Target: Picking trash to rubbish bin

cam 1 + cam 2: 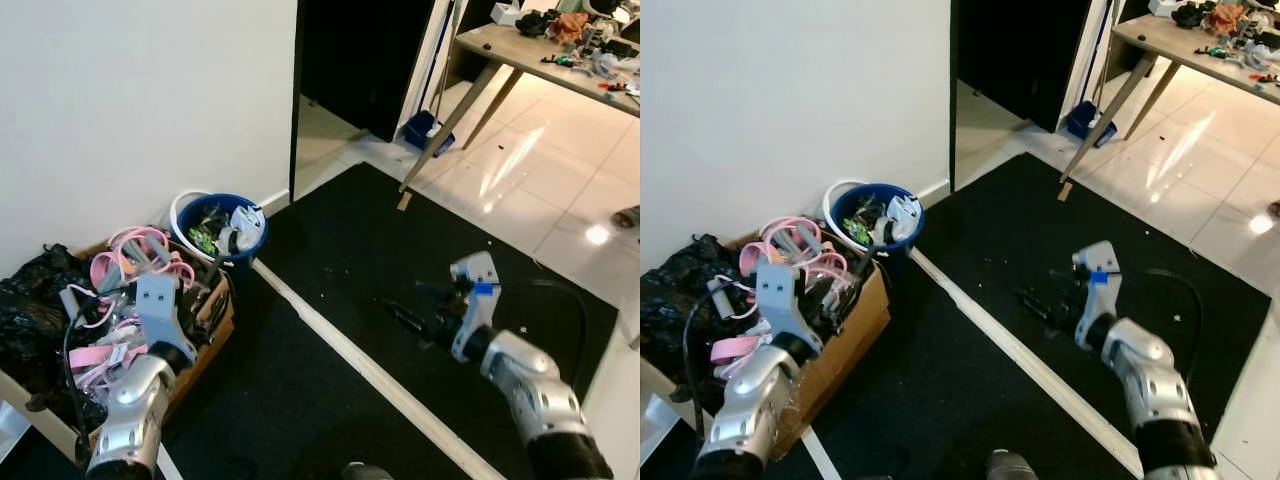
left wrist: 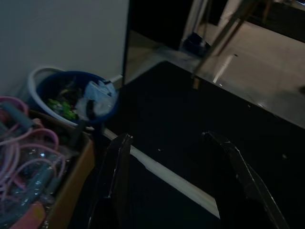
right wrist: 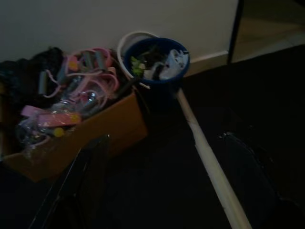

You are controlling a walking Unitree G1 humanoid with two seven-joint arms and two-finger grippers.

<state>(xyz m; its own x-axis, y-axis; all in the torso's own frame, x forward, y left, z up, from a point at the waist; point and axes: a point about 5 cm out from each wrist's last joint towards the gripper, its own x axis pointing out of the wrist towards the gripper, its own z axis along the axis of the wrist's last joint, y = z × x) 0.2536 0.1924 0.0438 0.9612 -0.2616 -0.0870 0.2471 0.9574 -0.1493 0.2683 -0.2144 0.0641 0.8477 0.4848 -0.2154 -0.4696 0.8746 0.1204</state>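
A blue rubbish bin point(image 1: 222, 228) stands against the white wall, filled with white and green trash, with a white hoop behind it. My left gripper point(image 2: 167, 137) is open and holds nothing. It hangs low over the mat beside the cardboard box and points toward the bin point(image 2: 76, 98). My right gripper point(image 1: 408, 320) hangs low over the black mat point(image 1: 340, 250), to the right of the white floor strip. Its fingers point(image 3: 238, 157) are spread wide with nothing between them. Small specks lie on the mat near the right gripper.
A cardboard box point(image 1: 212, 345) of pink hoops and tools sits beside the bin, with black bags point(image 1: 30, 310) to its left. A white strip point(image 1: 340, 345) crosses the mat. A wooden table point(image 1: 520, 50) stands on shiny tiles at the back right, beside a dark doorway point(image 1: 360, 50).
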